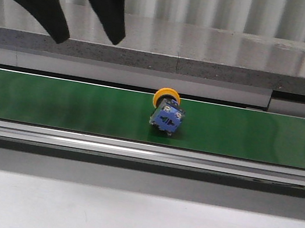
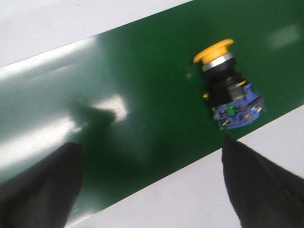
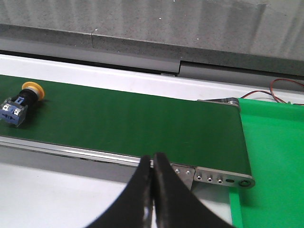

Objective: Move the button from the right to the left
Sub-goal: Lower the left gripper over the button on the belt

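Note:
The button (image 1: pixel 166 112) lies on its side on the green conveyor belt (image 1: pixel 54 102), yellow cap toward the back, blue block with silver screws toward the front. My left gripper (image 1: pixel 89 35) hangs open and empty above the belt, up and to the left of the button. In the left wrist view the button (image 2: pixel 227 91) lies on the belt just beyond one black fingertip (image 2: pixel 247 161); the gripper (image 2: pixel 152 161) is open. My right gripper (image 3: pixel 153 164) is shut and empty over the belt's near rail; the button (image 3: pixel 21 102) lies far off along the belt.
A grey speckled ledge (image 1: pixel 209 59) runs behind the belt. A metal rail (image 1: pixel 134 149) edges its front, with white table (image 1: pixel 123 215) nearer. In the right wrist view a bright green tray (image 3: pixel 275 156) sits past the belt's end, with red and black wires (image 3: pixel 285 88) behind.

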Motion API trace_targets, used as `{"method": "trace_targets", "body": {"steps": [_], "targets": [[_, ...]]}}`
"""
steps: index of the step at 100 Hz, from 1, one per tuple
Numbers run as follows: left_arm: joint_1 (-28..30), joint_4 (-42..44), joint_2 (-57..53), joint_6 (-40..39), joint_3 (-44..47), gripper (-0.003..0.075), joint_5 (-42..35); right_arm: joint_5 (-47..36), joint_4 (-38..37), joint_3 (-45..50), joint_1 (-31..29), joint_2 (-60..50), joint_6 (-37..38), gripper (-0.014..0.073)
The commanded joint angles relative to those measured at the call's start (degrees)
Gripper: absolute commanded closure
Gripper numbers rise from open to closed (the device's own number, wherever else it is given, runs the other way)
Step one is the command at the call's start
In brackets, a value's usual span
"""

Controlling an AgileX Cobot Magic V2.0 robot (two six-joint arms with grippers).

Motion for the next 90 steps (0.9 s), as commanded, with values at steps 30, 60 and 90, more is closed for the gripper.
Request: {"method": "trace_targets", "body": {"steps": [30,60,90], "targets": [[-0.5,-14.2,9.8,-3.9,-10.2,0.0142,5.1,-4.1,0.2,-1.3,0.0,0.6,-0.6,0.0660],[-0.5,-15.6,13.7,-4.0,-11.5,0.0142,5.6,-4.1,0.2,-1.3,0.0,0.6,-0.6,0.0660],[-0.5,-15.4,16.1,-4.6,-11.5,0.0185,8.0,-4.1,0.2,-1.3,0.0,0.6,-0.6,0.0660]]}}
